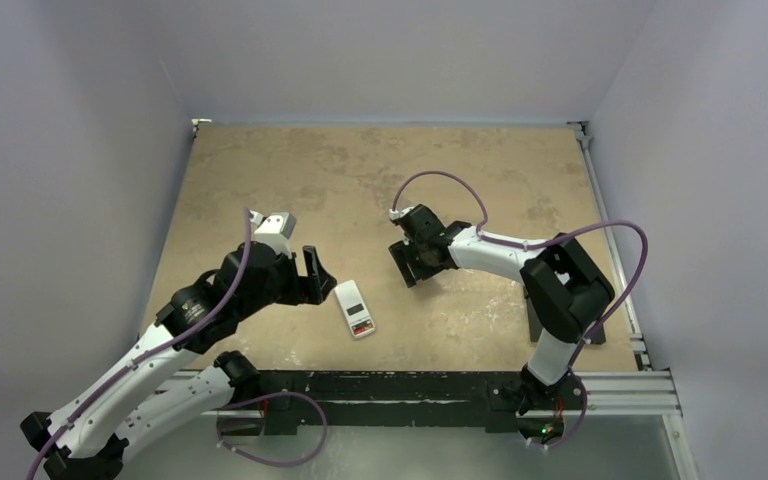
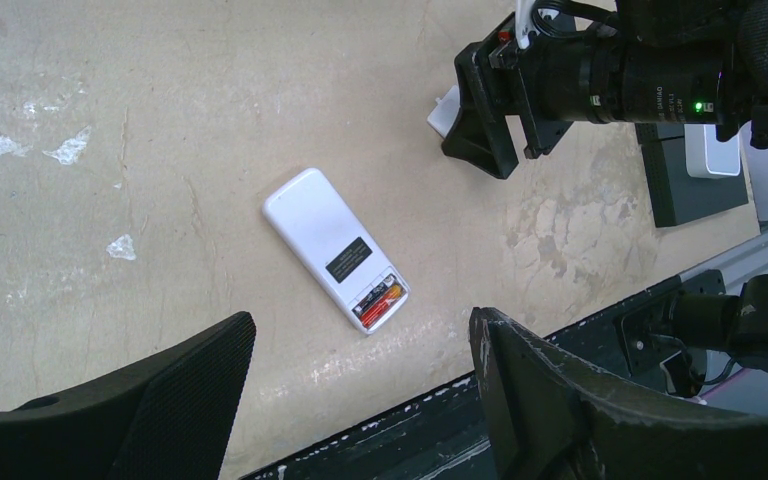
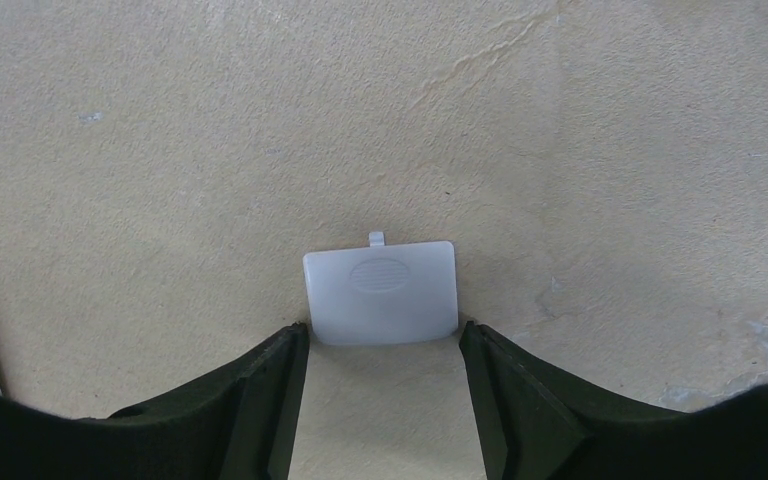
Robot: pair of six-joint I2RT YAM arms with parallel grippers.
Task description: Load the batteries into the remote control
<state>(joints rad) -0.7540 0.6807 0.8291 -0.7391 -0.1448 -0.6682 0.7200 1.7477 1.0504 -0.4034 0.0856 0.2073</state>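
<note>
White remote control [image 2: 335, 249]: one; red batteries [image 2: 378, 299]: two, seated.

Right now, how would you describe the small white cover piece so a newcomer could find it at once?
On the tan table, look right of centre to the right end effector. Flat on the surface between its open fingers lies the battery cover: a small white rounded rectangle with a ribbed oval thumb grip and a tab, much shorter than the remote control nearby.
</note>
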